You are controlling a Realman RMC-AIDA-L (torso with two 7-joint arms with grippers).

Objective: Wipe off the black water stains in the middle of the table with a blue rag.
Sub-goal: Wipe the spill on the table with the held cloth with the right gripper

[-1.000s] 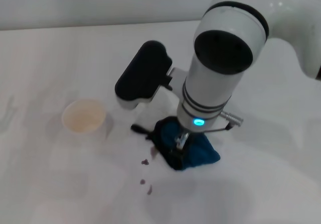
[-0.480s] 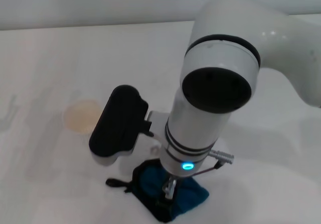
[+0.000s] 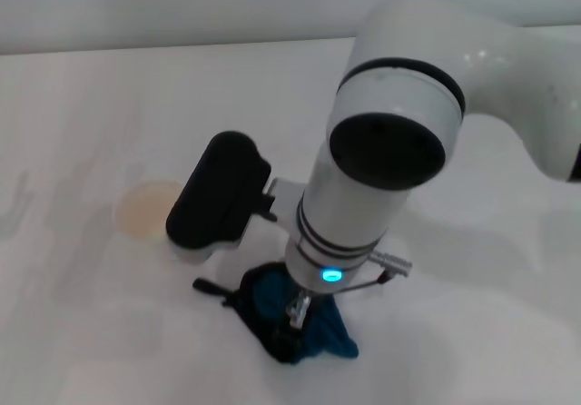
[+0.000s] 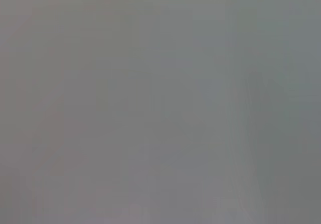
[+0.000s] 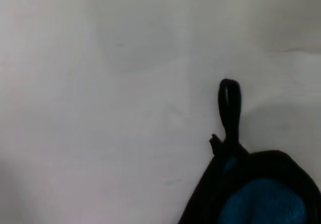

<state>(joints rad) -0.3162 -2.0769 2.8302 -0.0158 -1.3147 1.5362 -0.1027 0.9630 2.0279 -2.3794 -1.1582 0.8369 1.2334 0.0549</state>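
since half a second ago your right gripper [image 3: 298,312] has drawn the rag slightly back up the table, away from the near edge, and the cloth has bunched tighter; a second ago it sat farther up, with dark droplets showing beside it. you can see the gripper pressing straight down into the small bright blue cloth rag with black trim [image 3: 300,332], and it looks clamped on the fabric at its middle, though the wrist hides most of the fingers. the rag's short black loop [image 3: 209,287] trails out toward your left side; the right wrist view shows that loop [image 5: 229,101] lying flat on bare white surface. no black water stains are visible now anywhere around the cloth, so either they lie under the rag or the arm, or they are already taken up; you cannot tell which. the wide matte white table [image 3: 82,332] looks clean on the open side. a white paper cup [image 3: 145,210] stands well apart to the left, partly hidden behind the wrist camera housing. your left arm is out of sight, and its wrist view shows only blank grey.
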